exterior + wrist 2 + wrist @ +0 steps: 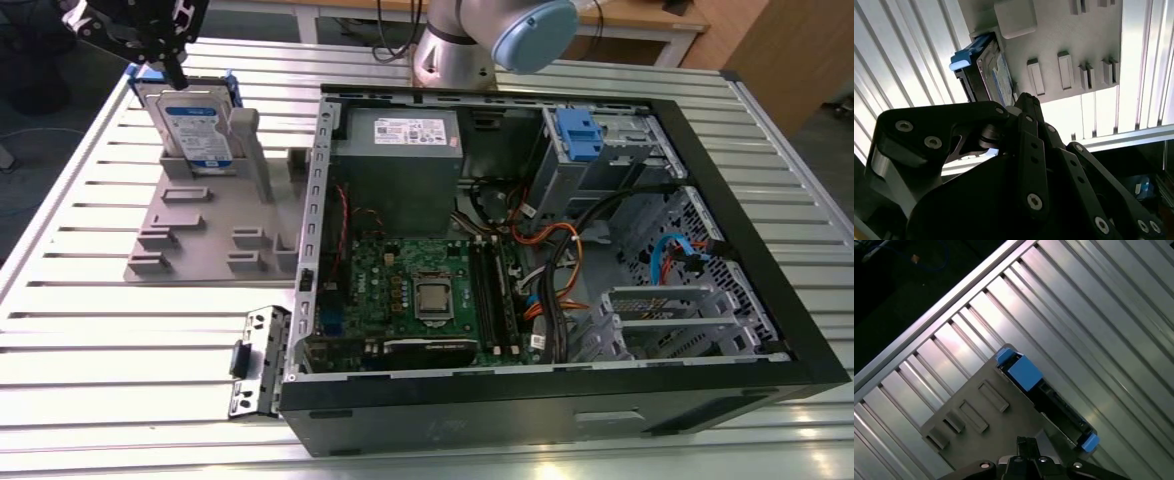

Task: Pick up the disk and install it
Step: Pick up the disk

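Note:
The disk point(195, 124) stands on edge in a grey holder point(200, 235) on the exterior view's left; it is silver with a blue-and-white label and a blue carrier. My gripper point(174, 74) hangs just above its top edge, apart from it, with the jaws together and nothing in them. In the second wrist view the disk point(991, 66) sits beyond the fingertips point(1025, 100). In the first wrist view I see the disk point(1053, 406) edge-on beside the holder point(979, 415), with the gripper point(1026, 442) over the holder.
An open computer case point(781, 335) lies on the exterior view's right, with a motherboard point(414, 290), a grey power supply point(396, 160) and a drive bay holding a blue bracket point(577, 130). A loose metal bracket point(258, 360) lies by the case. The table point(80, 330) is slatted aluminium.

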{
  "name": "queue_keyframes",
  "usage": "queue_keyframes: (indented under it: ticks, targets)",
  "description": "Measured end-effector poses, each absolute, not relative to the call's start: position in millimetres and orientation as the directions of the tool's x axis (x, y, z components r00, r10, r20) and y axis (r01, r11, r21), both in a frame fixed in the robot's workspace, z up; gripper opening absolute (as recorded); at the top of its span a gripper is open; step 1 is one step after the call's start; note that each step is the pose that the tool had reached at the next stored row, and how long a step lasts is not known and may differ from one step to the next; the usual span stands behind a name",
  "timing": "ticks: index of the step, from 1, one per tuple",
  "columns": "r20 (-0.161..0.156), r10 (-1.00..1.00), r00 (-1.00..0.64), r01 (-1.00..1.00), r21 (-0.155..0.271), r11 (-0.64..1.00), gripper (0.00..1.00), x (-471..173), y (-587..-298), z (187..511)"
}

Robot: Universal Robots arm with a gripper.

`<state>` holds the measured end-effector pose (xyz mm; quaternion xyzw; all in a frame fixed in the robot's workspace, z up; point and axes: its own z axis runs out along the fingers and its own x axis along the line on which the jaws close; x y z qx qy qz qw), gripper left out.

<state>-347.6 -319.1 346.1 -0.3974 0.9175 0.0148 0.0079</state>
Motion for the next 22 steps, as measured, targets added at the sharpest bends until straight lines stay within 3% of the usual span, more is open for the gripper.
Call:
queue_keyframes:
  ticks: [22]
  targets:
    - [-0.026,-0.83,-0.557,-0.83,0.021,0.557,0.1,-347.6,-319.1,346.1]
